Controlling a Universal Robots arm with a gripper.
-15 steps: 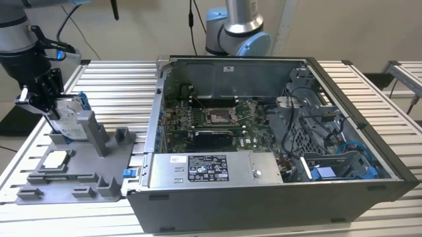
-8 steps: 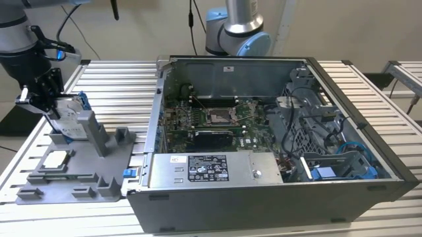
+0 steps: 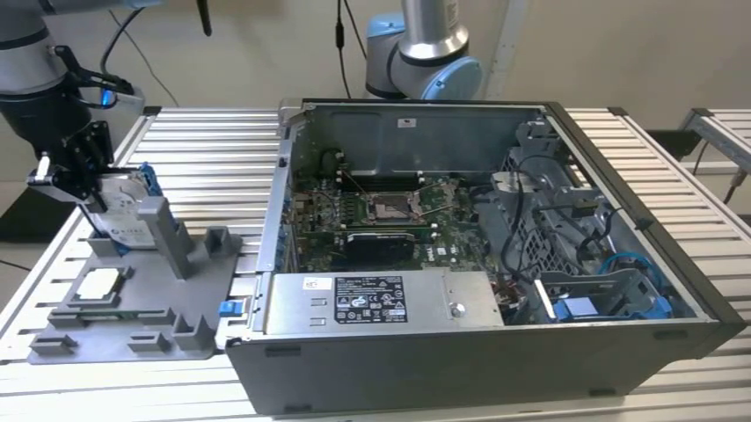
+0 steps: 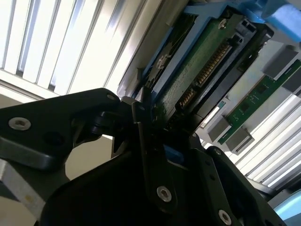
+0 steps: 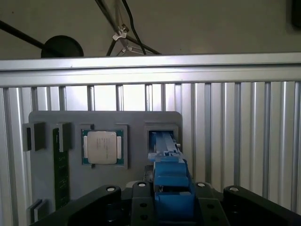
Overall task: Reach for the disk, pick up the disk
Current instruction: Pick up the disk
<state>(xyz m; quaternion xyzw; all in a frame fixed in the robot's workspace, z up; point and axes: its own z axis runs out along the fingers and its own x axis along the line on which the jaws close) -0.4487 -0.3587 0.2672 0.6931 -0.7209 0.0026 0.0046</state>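
The black hand [image 3: 94,189] is closed on the upper end of the flat silver-grey, blue-framed hard disk [image 3: 123,215]. The disk stands on edge, long axis upright, in the grey plastic fixture [image 3: 176,308].

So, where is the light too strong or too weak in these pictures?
Second wrist view: the table slats glare white, and the end effector is nearly black by the disk. First wrist view: the slats shine brightly, the wall behind is dim. Exterior view: even light, soft shadows.
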